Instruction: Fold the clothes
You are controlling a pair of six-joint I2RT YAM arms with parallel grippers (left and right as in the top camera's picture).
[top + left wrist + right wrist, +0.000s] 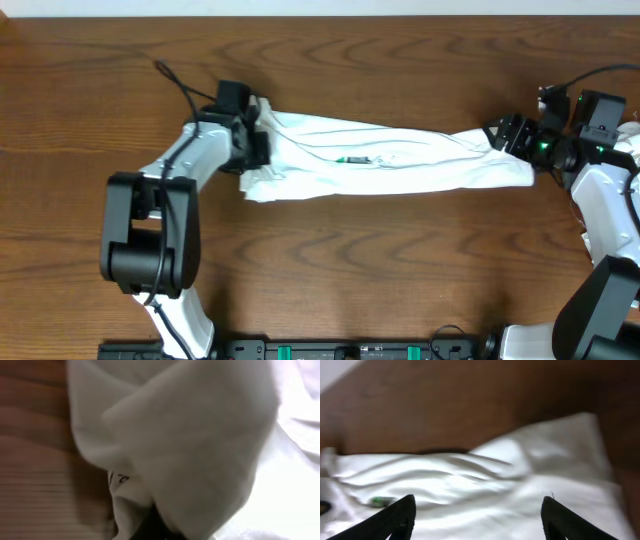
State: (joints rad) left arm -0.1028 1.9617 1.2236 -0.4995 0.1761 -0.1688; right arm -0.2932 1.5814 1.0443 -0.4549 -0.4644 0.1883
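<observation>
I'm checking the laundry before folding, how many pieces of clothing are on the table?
At least 2: some white cloth at the right edge, and the white T-shirt, stretched across the table between the left tool and right tool. Something underneath it could be hidden.

A tabletop (330, 280) of dark brown wood fills nearly the whole scene. Its grain runs in long wavy bands and loops from side to side, under even light that casts only soft shadows. Along the far edge lies a narrow pale strip (320, 6) (wall or floor, I cannot tell), seen again as a whitish corner (335, 372) in the right wrist view, and at the near edge sits a black rail (350, 350) with small green marks.
</observation>
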